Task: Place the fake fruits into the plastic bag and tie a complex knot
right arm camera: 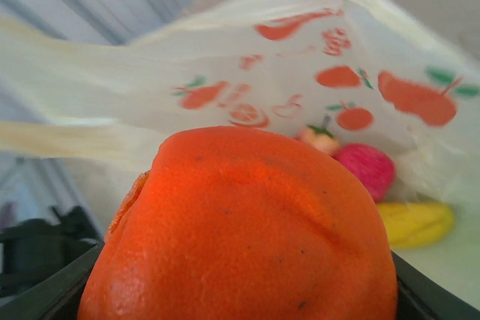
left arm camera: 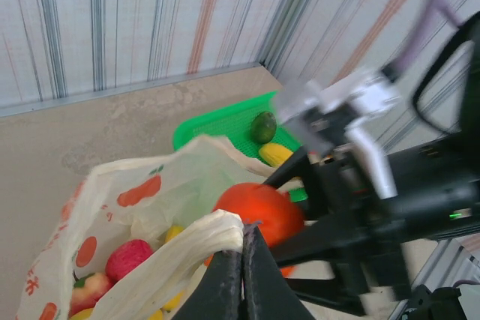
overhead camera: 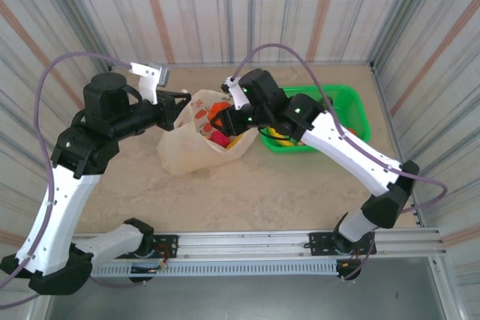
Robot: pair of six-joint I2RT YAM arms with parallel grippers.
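Orange point(left arm camera: 259, 211) is clamped in your right fingers point(left arm camera: 319, 231) over the plastic bag point(overhead camera: 184, 151), poised to join the fruits point(left arm camera: 127, 260) inside. Your left fingers point(left arm camera: 223, 282) pinch a handle point(left arm camera: 187, 249) closed, lifting it so the mouth gapes on the worktop point(overhead camera: 247, 192).

Walls point(overhead camera: 225, 5): I see corrugated panels on three sides, pale grey-white ribs with thin reddish-brown stripes.
Table top point(overhead camera: 247, 192): beige and faintly marbled, matte on my feed.
Wall foot: a thin metal trim point(left arm camera: 112, 91) runs where the panels meet the table top.
Near edge: a silvery slotted rail point(overhead camera: 247, 249) spans the width, with a plain grey surface point(overhead camera: 247, 297) just beyond it.
Light: even and soft on my screens, and shadows are faint.
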